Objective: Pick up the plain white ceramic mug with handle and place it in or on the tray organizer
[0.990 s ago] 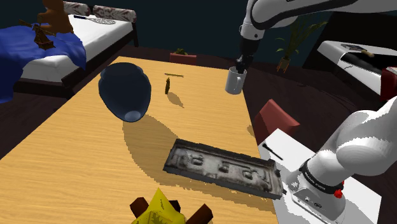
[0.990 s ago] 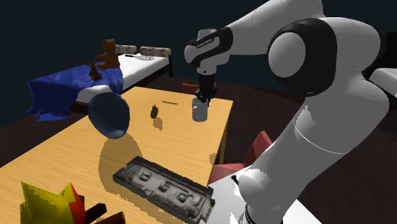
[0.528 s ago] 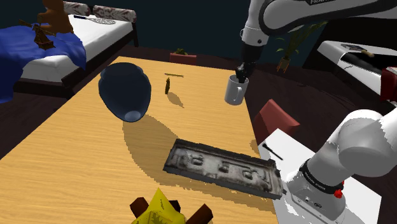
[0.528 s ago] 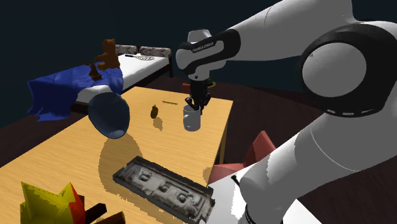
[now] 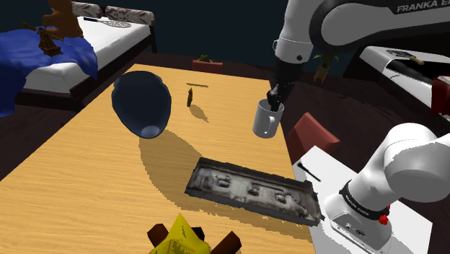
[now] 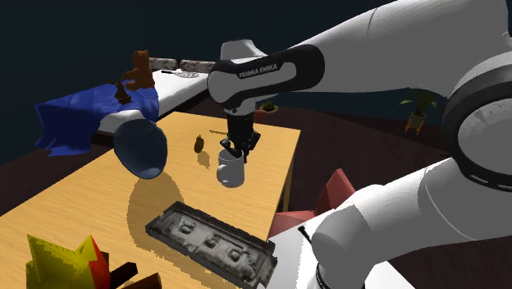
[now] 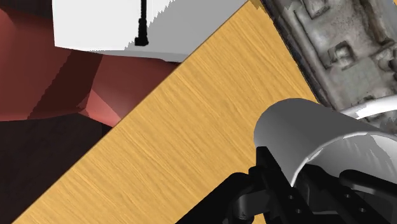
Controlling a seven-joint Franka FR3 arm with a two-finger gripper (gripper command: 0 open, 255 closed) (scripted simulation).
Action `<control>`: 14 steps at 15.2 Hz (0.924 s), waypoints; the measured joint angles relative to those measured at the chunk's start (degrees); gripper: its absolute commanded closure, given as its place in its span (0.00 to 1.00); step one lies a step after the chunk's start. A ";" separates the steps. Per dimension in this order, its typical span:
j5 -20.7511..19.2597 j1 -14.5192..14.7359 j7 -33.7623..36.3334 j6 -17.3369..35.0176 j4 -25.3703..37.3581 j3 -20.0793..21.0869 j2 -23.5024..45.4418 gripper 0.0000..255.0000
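Note:
The white mug (image 5: 266, 120) hangs in the air over the wooden table's right edge, held by its rim. My black gripper (image 5: 274, 100) is shut on that rim, one finger inside the mug and one outside. From the other side, the mug (image 6: 230, 167) hangs below the gripper (image 6: 233, 147), above the table between the small dark figurine and the tray. The grey tray organizer (image 5: 254, 189) lies flat near the table's front right, below and nearer than the mug. Along the fingers, the mug's wall (image 7: 304, 133) curves close in front, with the tray organizer (image 7: 347, 48) beyond it.
A big dark blue vase (image 5: 142, 102) stands at the table's left middle. A small dark figurine (image 5: 190, 98) and a thin stick (image 5: 197, 85) sit at the far end. A yellow and red object (image 5: 182, 238) is at the front edge. A red chair (image 5: 312, 135) stands beside the table.
The arm has carried the mug nearer and lower, away from the table's far right corner and closer to the tray. The grip has stayed shut on the rim.

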 measured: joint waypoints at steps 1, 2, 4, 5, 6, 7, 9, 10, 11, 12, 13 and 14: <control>0.63 0.60 1.07 -0.06 -0.91 0.85 -1.05 1.00; 1.27 1.22 2.19 -0.49 -1.46 1.72 -2.09 1.00; 2.81 2.67 5.05 -1.38 -1.23 3.98 -2.99 1.00; 3.59 3.39 6.27 -1.39 -2.10 4.97 -4.01 1.00; 4.32 4.05 7.48 -1.73 -2.32 5.92 -4.66 1.00; 5.12 4.76 8.91 -1.76 -2.20 7.14 -4.74 1.00; 6.80 6.23 11.74 -2.10 -2.39 9.43 -5.59 1.00; 7.51 6.85 12.98 -2.32 -2.27 10.43 -5.85 1.00; 8.27 7.53 14.43 -2.82 -1.80 11.55 -6.07 1.00; 9.18 8.33 15.87 -3.00 -2.02 12.71 -6.70 1.00; 9.77 8.85 16.99 -3.38 -1.69 13.56 -6.92 1.00; 10.20 9.13 17.66 -2.79 -1.90 14.27 -6.63 1.00</control>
